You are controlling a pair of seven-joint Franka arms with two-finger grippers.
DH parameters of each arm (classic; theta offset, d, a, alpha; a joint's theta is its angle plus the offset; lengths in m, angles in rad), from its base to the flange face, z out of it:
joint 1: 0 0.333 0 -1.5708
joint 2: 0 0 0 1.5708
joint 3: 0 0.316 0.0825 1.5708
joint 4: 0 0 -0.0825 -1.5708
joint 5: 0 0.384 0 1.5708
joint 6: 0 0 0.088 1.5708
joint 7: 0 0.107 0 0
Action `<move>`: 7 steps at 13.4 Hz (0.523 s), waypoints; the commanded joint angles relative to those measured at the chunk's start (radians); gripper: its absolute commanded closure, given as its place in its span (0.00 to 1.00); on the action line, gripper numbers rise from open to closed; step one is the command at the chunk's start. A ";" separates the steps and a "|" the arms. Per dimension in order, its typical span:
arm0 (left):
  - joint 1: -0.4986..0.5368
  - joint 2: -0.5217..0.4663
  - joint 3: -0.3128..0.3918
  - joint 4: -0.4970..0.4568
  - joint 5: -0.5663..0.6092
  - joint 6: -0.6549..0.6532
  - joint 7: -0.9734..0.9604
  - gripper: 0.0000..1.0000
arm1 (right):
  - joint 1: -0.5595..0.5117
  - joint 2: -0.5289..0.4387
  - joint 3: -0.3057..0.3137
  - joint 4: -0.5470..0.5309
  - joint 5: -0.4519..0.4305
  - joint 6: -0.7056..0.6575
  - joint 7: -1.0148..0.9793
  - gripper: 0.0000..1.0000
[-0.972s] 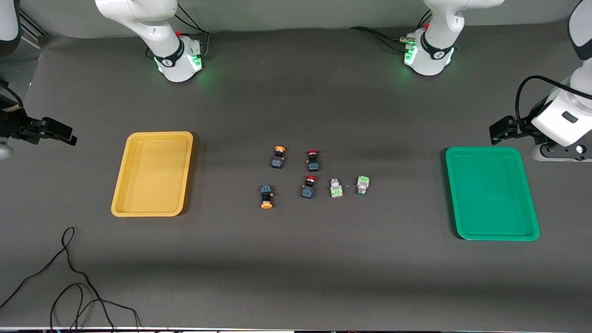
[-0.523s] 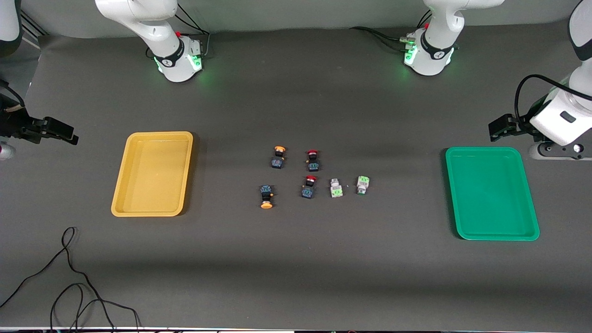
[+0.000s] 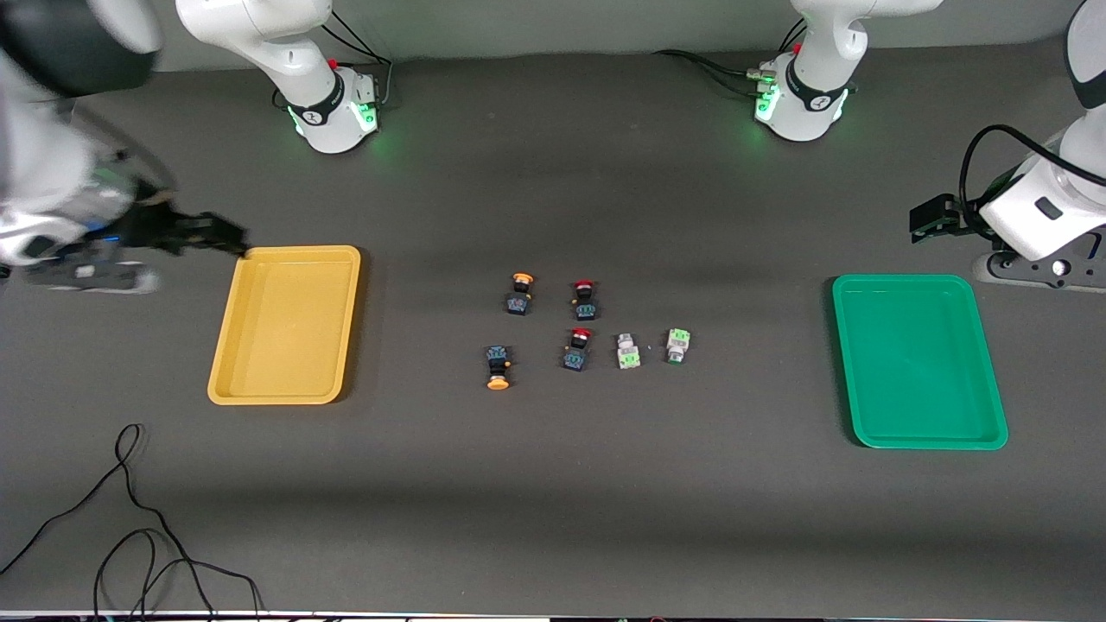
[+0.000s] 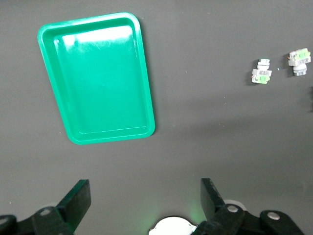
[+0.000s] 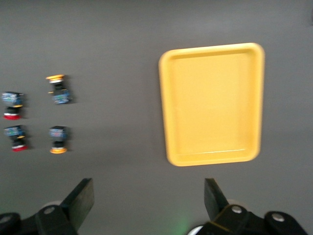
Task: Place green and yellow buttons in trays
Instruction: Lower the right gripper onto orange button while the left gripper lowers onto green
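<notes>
Four task buttons sit on my table mat midway between the trays: one yellow-capped button (image 3: 519, 294) farther from the front camera, a second yellow-capped button (image 3: 498, 367) nearer, and two green buttons (image 3: 629, 352) (image 3: 677, 345) side by side toward the left arm's end. Two red-capped buttons (image 3: 585, 299) (image 3: 577, 349) lie between the yellow ones and the green ones, touching nothing.

I see the yellow tray (image 3: 220, 371) at the right arm's end and the green tray (image 3: 994, 415) at the left arm's end, both with nothing in them.

My right gripper (image 3: 226, 237) hangs over the mat just beside the yellow tray's corner, fingers (image 5: 80, 200) spread wide. My left gripper (image 3: 926, 219) hovers over the mat near the green tray, fingers (image 4: 78, 200) likewise apart, holding nothing.

A black cable (image 3: 130, 527) loops along the table edge nearest the front camera.
</notes>
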 commanded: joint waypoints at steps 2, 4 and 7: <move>0.006 -0.018 -0.004 0.047 -0.021 -0.045 0.064 0.05 | 0.245 0.026 -0.009 -0.029 0.007 0.092 0.302 0.00; -0.014 -0.002 -0.006 0.096 -0.045 -0.065 0.012 0.03 | 0.366 0.058 -0.009 -0.023 0.014 0.141 0.453 0.00; -0.060 0.016 -0.009 0.095 -0.127 -0.056 -0.113 0.03 | 0.458 0.081 -0.009 -0.020 0.048 0.177 0.570 0.00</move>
